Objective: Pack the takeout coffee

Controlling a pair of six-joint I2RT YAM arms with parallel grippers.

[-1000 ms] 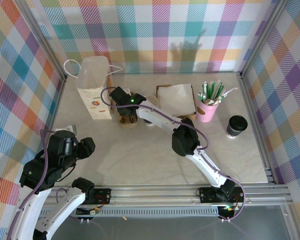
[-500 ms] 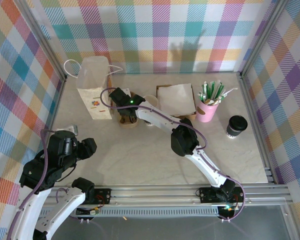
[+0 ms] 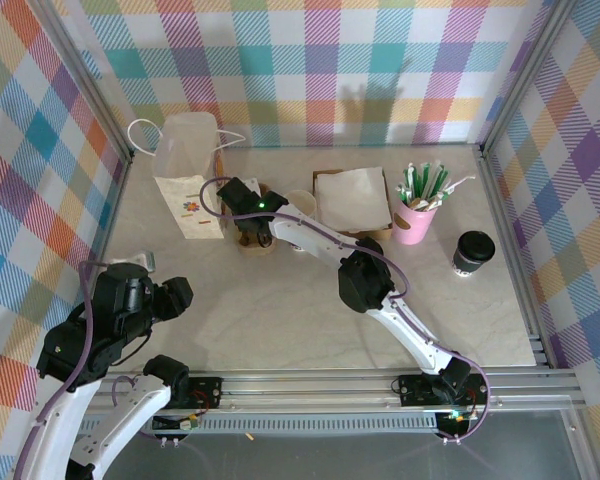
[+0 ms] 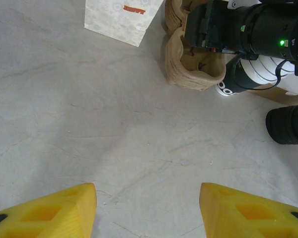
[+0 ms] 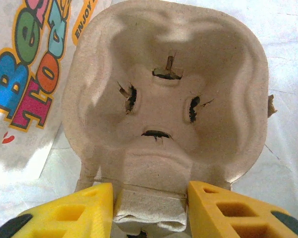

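Observation:
The takeout coffee [image 3: 473,252], a white cup with dark print and a black lid, stands alone at the right of the table, far from both grippers. My right gripper [image 5: 150,198] reaches to the back left, over a brown pulp cup carrier [image 5: 164,74]. Its yellow fingers press on both sides of the carrier's near middle ridge. In the top view this gripper [image 3: 250,215] covers most of the carrier [image 3: 256,243]. My left gripper [image 4: 148,198] hangs open over bare table at the near left, also seen from above [image 3: 175,295].
A printed white paper bag [image 3: 188,180] stands just left of the carrier. Behind the right arm lie a brown napkin box [image 3: 352,200] and a pink cup of straws [image 3: 415,220]. A white printed cup base [image 4: 227,88] sits right of the carrier.
The right gripper has crept slightly left over the carrier and its jaws have narrowed a touch. The left arm has barely shifted.

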